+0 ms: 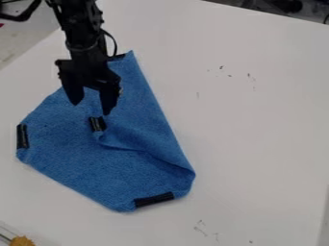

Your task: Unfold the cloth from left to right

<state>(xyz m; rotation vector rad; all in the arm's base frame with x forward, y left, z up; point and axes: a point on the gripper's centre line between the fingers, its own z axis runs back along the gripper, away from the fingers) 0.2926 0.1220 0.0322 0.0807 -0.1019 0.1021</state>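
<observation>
Spanning the scene: a white table [257, 120], its far edge slanting down across the upper right and its left edge running off toward the lower left.
Blue cloth: the cloth [83, 168] lies on the table, left of the middle of the view, partly folded over itself. A long straight edge runs from its pointed top corner down to a rounded corner at the lower right. A folded-over flap covers part of the right side, and a raised crease crosses from near the middle to that lower right corner.
Black arm: the arm [80, 29] comes in from the top edge, left of centre, and hangs down over the upper part of the cloth, a thin cable looping out at its right.
Black gripper: the gripper [91, 108] points downward with its two fingers parted, blue fabric visible in the gap. It is open and grips nothing; whether the tips touch the cloth, I cannot tell.
Black strips: four on the cloth, with a left strip [22, 136] upright along the left edge, a bottom strip [154, 199] slanting along the lower edge, a middle strip [97, 124] just below the fingertips, and a top strip [117, 57] by the pointed corner, partly behind the arm.
Golden-yellow piece: a rough-edged piece [22, 241], cut off by the bottom left edge of the view.
Specks: small dark marks [221, 67] on the tabletop at upper right, more near the bottom.
</observation>
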